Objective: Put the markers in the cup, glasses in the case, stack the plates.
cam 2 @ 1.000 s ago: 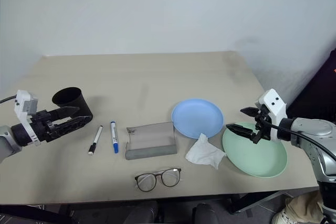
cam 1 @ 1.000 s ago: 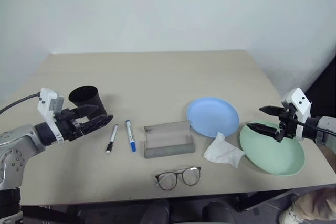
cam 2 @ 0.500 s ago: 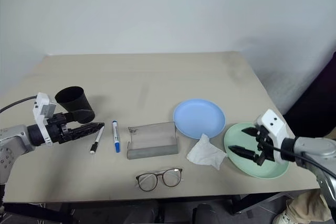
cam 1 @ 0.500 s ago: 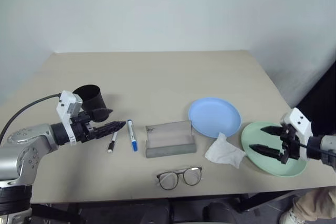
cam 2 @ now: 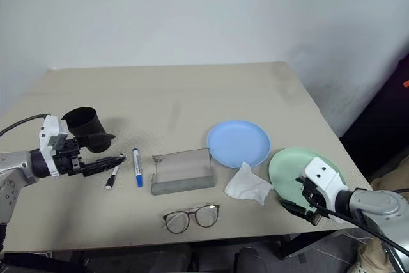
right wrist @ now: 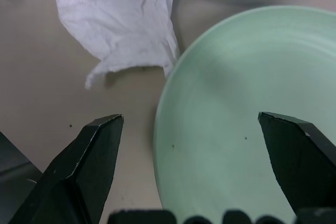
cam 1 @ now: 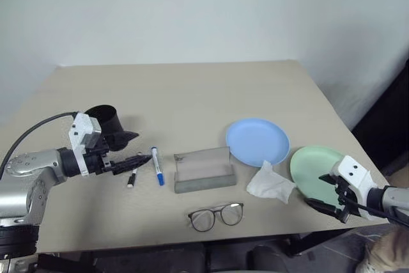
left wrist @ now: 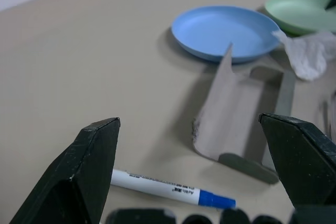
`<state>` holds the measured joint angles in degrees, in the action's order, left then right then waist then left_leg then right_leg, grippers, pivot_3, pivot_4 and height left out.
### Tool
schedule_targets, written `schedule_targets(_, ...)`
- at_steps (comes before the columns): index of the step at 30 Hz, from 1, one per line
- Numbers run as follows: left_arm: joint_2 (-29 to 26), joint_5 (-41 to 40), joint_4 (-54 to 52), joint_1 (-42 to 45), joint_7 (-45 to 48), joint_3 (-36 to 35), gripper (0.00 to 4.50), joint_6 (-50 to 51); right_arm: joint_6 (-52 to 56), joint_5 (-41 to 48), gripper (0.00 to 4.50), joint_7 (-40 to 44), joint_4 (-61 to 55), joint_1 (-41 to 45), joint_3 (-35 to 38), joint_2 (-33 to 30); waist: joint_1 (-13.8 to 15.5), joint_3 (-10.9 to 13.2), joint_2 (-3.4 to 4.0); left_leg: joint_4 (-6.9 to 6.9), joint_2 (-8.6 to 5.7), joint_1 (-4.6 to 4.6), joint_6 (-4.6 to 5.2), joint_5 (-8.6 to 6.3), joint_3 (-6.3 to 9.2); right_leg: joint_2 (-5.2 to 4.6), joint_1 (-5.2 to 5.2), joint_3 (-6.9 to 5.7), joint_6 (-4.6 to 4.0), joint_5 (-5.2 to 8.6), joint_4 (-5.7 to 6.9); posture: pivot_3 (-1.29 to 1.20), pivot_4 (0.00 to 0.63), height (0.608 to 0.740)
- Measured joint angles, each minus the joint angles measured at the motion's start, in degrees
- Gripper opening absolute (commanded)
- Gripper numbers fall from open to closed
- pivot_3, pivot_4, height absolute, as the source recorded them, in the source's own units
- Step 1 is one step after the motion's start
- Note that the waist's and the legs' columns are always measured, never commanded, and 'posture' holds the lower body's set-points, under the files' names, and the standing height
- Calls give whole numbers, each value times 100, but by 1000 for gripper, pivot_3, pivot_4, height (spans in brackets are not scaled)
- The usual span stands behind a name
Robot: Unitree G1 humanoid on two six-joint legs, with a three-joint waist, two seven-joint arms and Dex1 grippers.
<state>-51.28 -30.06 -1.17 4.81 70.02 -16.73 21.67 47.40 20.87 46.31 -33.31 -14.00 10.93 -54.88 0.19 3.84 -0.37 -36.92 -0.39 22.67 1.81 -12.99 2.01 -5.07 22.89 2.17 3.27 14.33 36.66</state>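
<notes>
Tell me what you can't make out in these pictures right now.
- Black-capped marker: head views, left end effector covers its upper end.
- Cup: the left wrist's white block hides its base.
- Green plate: right wrist view, cut off by the frame edge.
- Case: interior partly screened by its raised lid.

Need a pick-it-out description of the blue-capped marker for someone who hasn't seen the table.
Start at the open grey case near the middle of the table's front half. Just to its left lie two slim white markers side by side. The blue-capped marker is the one nearer the case; the other, the black-capped marker, lies by the left gripper.
</notes>
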Motion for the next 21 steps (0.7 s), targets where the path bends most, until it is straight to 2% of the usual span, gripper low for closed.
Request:
schedule_targets(3,-28,22,78,0,134,0,4500,-213,-18,-101,3566,-18,1,-7,-151,-64,1,0,-2,0,9,4,-2,-1,-8,1,11,-3,-4,-3,0,0,0,740)
schedule_targets(13,-42,52,135,-54,135,-15,4500,-336,-150,-540,14,-105,-50,5,-815,-197,1,-2,-8,0,19,2,-1,-1,-22,7,18,-4,-5,-3,1,0,0,740)
schedule_targets(16,-42,58,115,-99,97,-23,4500,-338,-214,-649,14,-141,21,226,-917,-238,-34,-11,-52,-1,56,-2,-5,-3,-40,8,23,-23,-7,-4,-7,0,0,740)
schedule_targets(21,-42,58,81,-184,5,-36,4500,-342,-250,-834,14,-201,507,719,-1091,-243,-31,-7,-38,-2,118,0,-3,-3,-126,-33,40,-80,-30,-18,-70,0,0,740)
